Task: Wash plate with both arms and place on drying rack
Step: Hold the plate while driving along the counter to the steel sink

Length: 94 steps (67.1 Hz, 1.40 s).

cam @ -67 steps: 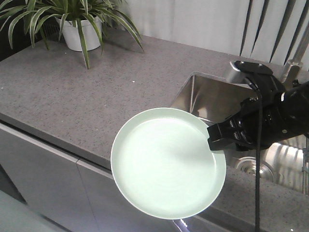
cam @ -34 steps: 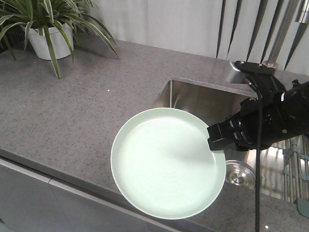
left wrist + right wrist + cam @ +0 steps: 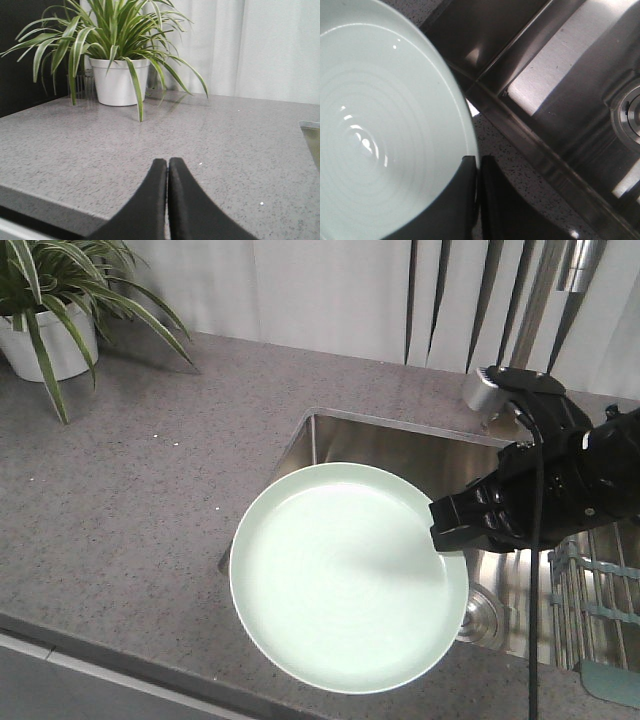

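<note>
The right gripper (image 3: pixel 441 537) has its two black fingers pressed closed on the rim of the round pale mint-green plate (image 3: pixel 340 578). In the right wrist view the rim runs into the narrow slit between the fingers of the gripper (image 3: pixel 477 167), one finger over the plate (image 3: pixel 380 125) and one under it. The plate reaches out to the left of this gripper, roughly level, clear of the surface below. It hangs over the near left corner of the stainless steel sink basin (image 3: pixel 400 445) and the strip of counter in front of it.

Behind the gripper, on the black arm, are a grey camera block (image 3: pixel 487 390) and a black cable (image 3: pixel 533 600) that hangs down. Under the gripper and a little to its right is the round steel drain (image 3: pixel 487 608). Further right in the basin lies the metal wire drying rack (image 3: pixel 592 585) with grey-green plastic end pieces.

The left gripper (image 3: pixel 167 163) has its black fingers closed tip to tip with nothing between them. It points across the grey speckled stone countertop (image 3: pixel 225 140). Beyond it, to the left, stands a green spider plant in a white pot (image 3: pixel 120 75), with a white curtain (image 3: pixel 260 45) behind.
</note>
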Available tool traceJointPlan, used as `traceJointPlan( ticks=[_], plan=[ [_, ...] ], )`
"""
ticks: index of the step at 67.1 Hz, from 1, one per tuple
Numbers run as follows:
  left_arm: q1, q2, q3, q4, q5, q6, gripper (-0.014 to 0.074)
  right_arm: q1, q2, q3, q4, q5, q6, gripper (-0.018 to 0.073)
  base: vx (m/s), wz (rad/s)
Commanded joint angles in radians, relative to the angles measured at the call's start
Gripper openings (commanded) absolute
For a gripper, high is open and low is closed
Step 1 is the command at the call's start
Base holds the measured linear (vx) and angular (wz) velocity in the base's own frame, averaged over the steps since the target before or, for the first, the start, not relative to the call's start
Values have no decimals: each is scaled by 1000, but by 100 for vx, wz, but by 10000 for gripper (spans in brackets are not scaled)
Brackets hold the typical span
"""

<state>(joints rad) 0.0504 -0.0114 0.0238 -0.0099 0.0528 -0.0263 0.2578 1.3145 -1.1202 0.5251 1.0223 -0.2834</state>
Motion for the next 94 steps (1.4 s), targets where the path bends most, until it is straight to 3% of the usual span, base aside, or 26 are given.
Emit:
traceJointPlan(
  ticks=[1,94],
  plan=[
    [-7,-15,-29,-7,-75,-1,-6,-3,-31,-28,36,-33,-10,-1,6,-13],
    [-7,-15,-29,-7,-75,-1,-6,-3,-31,-28,36,-33,-10,-1,4,-13]
  ],
)
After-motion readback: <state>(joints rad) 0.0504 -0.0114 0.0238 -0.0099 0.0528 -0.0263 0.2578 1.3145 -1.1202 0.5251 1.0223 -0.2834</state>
